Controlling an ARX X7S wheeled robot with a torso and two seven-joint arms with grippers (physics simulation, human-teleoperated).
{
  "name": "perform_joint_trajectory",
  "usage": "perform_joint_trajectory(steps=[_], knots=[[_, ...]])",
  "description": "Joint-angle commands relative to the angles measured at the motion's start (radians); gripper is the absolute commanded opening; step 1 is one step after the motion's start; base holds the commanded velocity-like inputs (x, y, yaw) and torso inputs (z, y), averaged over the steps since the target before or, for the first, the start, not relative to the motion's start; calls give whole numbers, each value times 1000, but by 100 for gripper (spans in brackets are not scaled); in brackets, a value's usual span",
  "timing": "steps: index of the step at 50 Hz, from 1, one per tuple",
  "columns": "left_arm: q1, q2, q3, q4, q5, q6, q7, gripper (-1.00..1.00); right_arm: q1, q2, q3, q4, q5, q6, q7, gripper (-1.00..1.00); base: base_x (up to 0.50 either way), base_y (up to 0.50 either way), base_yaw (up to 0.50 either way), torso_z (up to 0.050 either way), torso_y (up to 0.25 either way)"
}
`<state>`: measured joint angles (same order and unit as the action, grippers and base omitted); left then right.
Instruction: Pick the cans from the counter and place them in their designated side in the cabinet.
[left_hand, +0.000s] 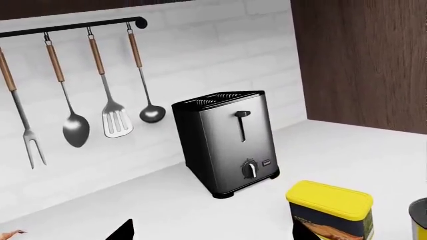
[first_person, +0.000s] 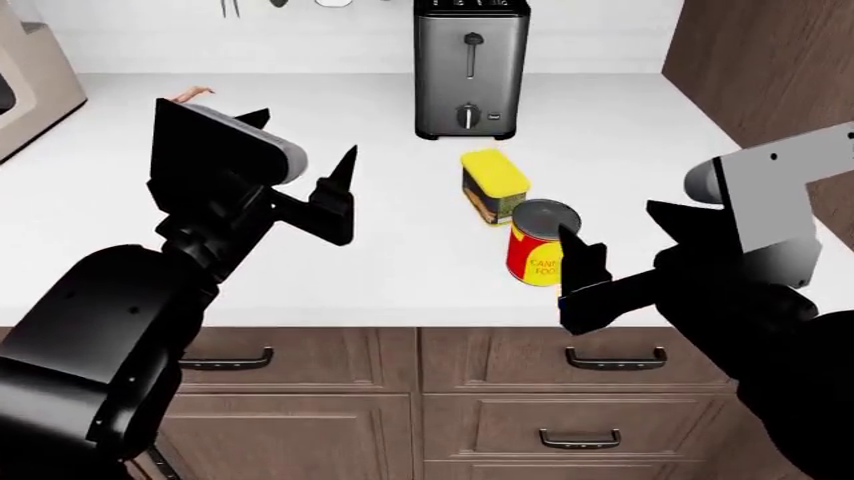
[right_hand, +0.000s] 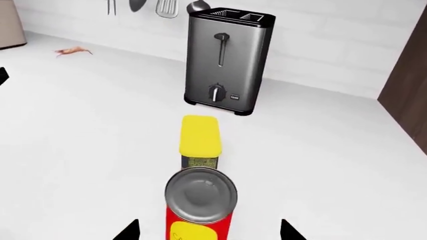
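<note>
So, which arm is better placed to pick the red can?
The right. Its pincer sits beside the red can, whose top lies between its fingertips in the wrist view; the left pincer is farther away.

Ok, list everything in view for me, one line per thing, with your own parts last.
red can: 1, red and yellow with grey top, on the counter near its front edge, before the right gripper.
yellow-topped can: 1, yellow lid, dark olive label, just behind the red can.
toaster: 1, steel and black, at the back of the counter.
counter: 1, white.
utensils: 4, steel with wooden handles, hanging on a black rail on the wall: fork, spoon, spatula, ladle.
small pink item: 1, on the counter; cannot tell what.
drawers: brown wood, below the counter.
left gripper: 1, black, open, empty.
right gripper: 1, black, open, empty.
</note>
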<state>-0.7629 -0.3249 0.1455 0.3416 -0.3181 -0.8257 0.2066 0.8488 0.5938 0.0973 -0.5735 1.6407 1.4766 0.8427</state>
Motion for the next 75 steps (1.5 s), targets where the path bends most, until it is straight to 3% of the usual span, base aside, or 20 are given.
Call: perform_joint_trajectory(steps=[1,23,75], knots=[[-8,-9,-7,18,-13,-21,-1,100,-15,9,-13,2,-6,-19,-16,100,0,0,0,0,0],[0,-21,-5,-9,-9,9,-3,100,-59,-18,-121,46,-318,-145,-285,100,0,0,0,0,0],[1,-29,-1,-45,-18,35,-13,100,-85,-43,-303,227,-577,-340,-481,100,0,0,0,0,0]])
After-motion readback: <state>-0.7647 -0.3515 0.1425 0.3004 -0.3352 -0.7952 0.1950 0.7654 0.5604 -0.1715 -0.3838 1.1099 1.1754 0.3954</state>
